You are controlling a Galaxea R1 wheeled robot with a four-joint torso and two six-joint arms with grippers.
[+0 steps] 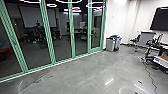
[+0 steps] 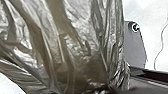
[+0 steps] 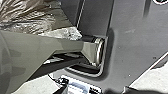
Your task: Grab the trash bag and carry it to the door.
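Bag: see-through silvery-grey, glossy, creased plastic (image 2: 82,50), drawn into tight folds; large in the left wrist view, part of it also in the right wrist view.
Bag's place: up close to the robot's own dark plate (image 3: 127,37) and pale bar (image 3: 67,46); cannot tell whether it touches either.
Left gripper: cannot tell whether apart, together or clamped on the bag.
Right gripper: cannot tell its state either.
Floor: grey, polished (image 1: 75,75), with glints of light and a few small dark marks.
Glass wall: green-framed (image 1: 72,37), along the floor's left and far edge; dim room beyond, with a pale screen (image 1: 30,16) and a red item (image 1: 5,53) seen through or mirrored in the panes, cannot tell which.
Bins: two, grey (image 1: 109,44) (image 1: 117,44), upright and side by side by the floor's far corner, just beside the end of the glass wall; something green (image 1: 115,36) on top.
White wall: far side (image 1: 120,22), a dark screen (image 1: 160,20) mounted toward the right.
Right edge of floor: chair (image 1: 135,42), grey panel (image 1: 147,38), cluttered desk (image 1: 163,46); dark cable (image 1: 150,75) trailing over the floor.
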